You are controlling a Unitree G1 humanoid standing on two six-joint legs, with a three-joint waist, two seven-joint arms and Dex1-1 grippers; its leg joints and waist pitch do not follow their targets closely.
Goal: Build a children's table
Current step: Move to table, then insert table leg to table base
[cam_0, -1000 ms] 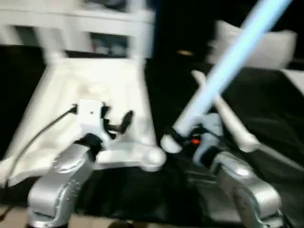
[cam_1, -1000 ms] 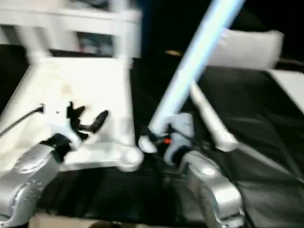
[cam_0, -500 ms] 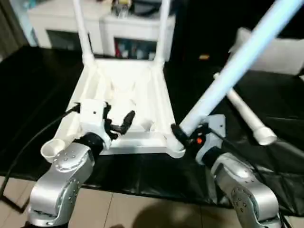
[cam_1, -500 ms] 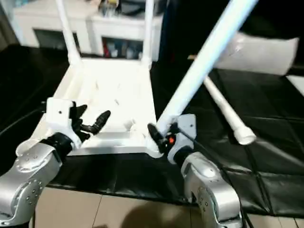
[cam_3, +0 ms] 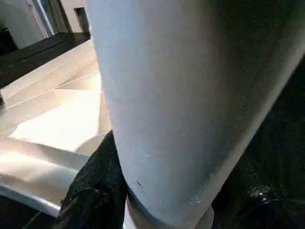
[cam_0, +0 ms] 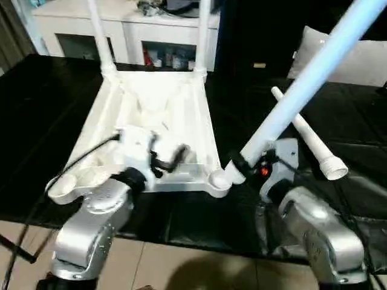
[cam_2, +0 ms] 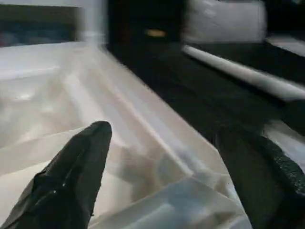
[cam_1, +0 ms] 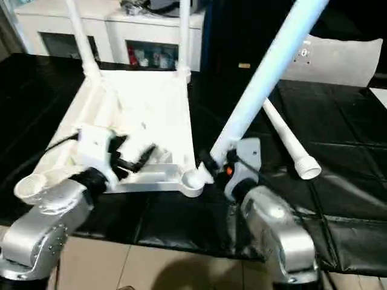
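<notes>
Since the earlier frames, the head camera has swung down and to the side, and the tilted leg's lower end has closed in on the tabletop's near right corner socket point(cam_0: 218, 179).

The right gripper point(cam_0: 245, 164) is clamped around the thick lower end of a white leg point(cam_0: 314, 66), which slants up and away toward the right. Its tip sits just beside that socket, not yet seated. The left gripper point(cam_0: 167, 158), fingers spread and holding nothing, hovers over the near edge of the upside-down tabletop point(cam_0: 154, 109), which lies ribbed side up on a black mat point(cam_0: 42, 115). Two legs already stand upright in the far corners, the far left leg point(cam_0: 99, 33) and the far right leg point(cam_0: 203, 33). A fourth leg point(cam_0: 305, 139) lies loose on the mat to the right. The near left socket point(cam_0: 68, 184) is empty.

The step in hand appears to be fitting the third leg. Next, the leg likely needs tipping upright over the socket, then pressing down, with the free gripper steadying the tabletop.
</notes>
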